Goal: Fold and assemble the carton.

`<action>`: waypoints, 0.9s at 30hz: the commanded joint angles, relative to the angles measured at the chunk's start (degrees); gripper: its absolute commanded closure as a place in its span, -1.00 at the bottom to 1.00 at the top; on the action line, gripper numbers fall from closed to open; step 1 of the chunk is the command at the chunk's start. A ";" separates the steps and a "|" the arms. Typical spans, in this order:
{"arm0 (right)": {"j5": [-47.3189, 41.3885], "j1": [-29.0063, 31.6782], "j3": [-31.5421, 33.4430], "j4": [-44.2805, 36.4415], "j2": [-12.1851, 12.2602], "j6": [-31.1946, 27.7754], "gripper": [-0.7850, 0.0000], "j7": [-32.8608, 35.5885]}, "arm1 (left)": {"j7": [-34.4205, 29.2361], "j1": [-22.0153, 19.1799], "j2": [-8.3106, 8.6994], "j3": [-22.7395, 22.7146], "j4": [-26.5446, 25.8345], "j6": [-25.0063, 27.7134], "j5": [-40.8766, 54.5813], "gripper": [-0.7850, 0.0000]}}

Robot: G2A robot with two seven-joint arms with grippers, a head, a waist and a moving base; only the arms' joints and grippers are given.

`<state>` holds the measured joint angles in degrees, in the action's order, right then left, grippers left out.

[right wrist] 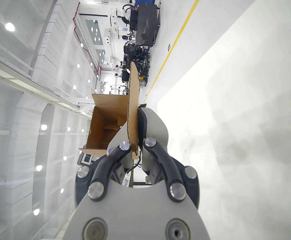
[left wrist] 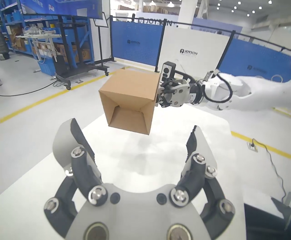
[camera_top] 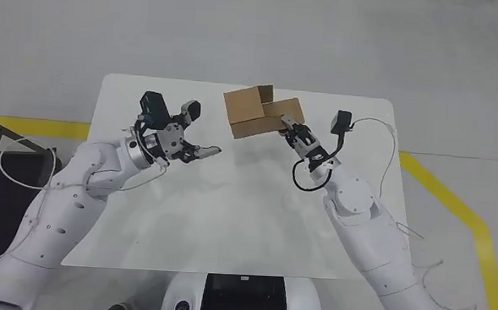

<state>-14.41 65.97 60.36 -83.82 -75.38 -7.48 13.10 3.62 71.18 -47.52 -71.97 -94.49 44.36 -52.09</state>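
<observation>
The carton [camera_top: 255, 111] is held by the right gripper [camera_top: 286, 127], whose fingers are closed together on one cardboard flap [right wrist: 133, 102]. In the right wrist view the flap is seen edge-on, pinched between the two pads. Just beyond the fingertips the carton's open end is seen, with its brown inside and two more flaps standing outward.

From the left wrist view the carton is seen straight ahead of the left gripper [left wrist: 134, 136] and well apart from it. The end turned toward that gripper is seen with its panels folded inward into a recess. The carton appears to hang clear of the white table [camera_top: 228, 230], with a faint shadow beneath it, though the gap is hard to judge.

The left gripper is held over the table with its fingers [left wrist: 77, 136] spread wide apart, and nothing is gripped between them. In the top view it is placed on the side of the carton opposite the right gripper, with bare tabletop between its fingertips and the cardboard.
</observation>
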 commanded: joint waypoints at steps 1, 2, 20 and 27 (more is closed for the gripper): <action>0.40 1.01 -0.53 -1.39 -0.14 0.38 1.00 -0.94 | 1.41 -0.21 -0.19 0.60 0.74 0.77 -2.68 -1.00; 0.61 1.53 -0.76 -2.03 -0.20 0.61 1.00 -1.42 | 2.10 -0.44 -0.33 0.91 1.18 0.87 -3.64 -1.00; 2.94 7.33 -1.06 -6.63 -0.52 -0.53 1.00 -2.28 | 7.84 -4.68 -2.70 5.64 6.97 3.77 -6.09 -1.00; 2.99 7.34 -0.86 -6.48 -0.66 -0.66 1.00 -0.75 | 7.62 -5.12 -3.11 5.92 7.63 5.66 -6.00 -1.00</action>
<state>-11.42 73.31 59.45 -90.35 -76.03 -8.13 12.10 11.36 66.12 -50.59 -66.06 -86.99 49.81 -58.22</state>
